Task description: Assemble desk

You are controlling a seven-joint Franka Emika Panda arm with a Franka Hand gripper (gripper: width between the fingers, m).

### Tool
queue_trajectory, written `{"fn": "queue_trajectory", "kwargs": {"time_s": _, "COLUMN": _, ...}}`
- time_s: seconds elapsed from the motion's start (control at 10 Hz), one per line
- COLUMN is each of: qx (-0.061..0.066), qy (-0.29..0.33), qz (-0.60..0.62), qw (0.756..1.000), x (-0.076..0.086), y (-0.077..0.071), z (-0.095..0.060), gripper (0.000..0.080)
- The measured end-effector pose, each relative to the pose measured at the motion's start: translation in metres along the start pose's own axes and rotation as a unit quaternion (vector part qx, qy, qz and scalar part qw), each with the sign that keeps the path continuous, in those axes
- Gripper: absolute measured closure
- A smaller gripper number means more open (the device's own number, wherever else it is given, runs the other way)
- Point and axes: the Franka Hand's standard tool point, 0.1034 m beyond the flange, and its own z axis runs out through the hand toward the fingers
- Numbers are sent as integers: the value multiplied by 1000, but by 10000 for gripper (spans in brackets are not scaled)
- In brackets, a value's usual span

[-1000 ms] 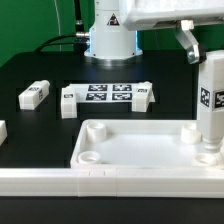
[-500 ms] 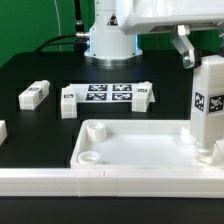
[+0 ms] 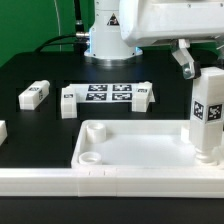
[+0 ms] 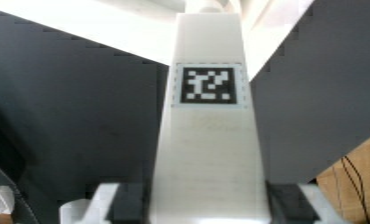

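Claw (image 4: 196, 205) clenched on leg (image 3: 209, 115). Leg stands upright, foot in corner socket (image 3: 207, 156) of tabletop (image 3: 130, 126), exterior view's right end; seating depth unclear.

Step, as judged: seat leg in socket. Keep leg plumb, press straight down, hold grip firm; tilt risks jamming.

Leg: smooth white plastic, square section, black-and-white tags on two faces. Tabletop: white rimmed tray, round sockets. At least 2 loose legs lie well apart from tabletop.

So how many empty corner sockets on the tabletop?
3, by the exterior view: far-left socket, near-left socket, far-right socket. A fourth may sit hidden under the upright leg.
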Motion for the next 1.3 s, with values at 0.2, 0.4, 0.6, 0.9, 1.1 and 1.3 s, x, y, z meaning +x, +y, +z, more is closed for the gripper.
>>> {"fn": "queue_trajectory", "kwargs": {"time_s": 0.2, "qx": 1, "qy": 0, "qz": -2, "qw": 1000, "x": 0, "y": -4, "z": 0, "gripper": 508}}
{"fn": "queue_trajectory", "kwargs": {"time_s": 0.4, "qx": 4, "qy": -3, "qz": -4, "qw": 1000, "x": -3, "y": -8, "z": 4, "gripper": 508}}
{"fn": "queue_trajectory", "kwargs": {"time_s": 0.6, "qx": 4, "qy": -4, "qz": -5, "qw": 1000, "x": -5, "y": -10, "z": 6, "gripper": 508}}
{"fn": "queue_trajectory", "kwargs": {"time_s": 0.9, "qx": 1, "qy": 6, "qz": -4, "qw": 1000, "x": -5, "y": -8, "z": 10, "gripper": 508}}
{"fn": "queue_trajectory", "kwargs": {"time_s": 1.1, "qx": -3, "qy": 22, "qz": -4, "qw": 1000, "x": -2, "y": -8, "z": 12, "gripper": 508}}
{"fn": "queue_trajectory", "kwargs": {"time_s": 1.3, "qx": -5, "qy": 29, "qz": -4, "qw": 1000, "x": -1, "y": -8, "z": 12, "gripper": 508}}
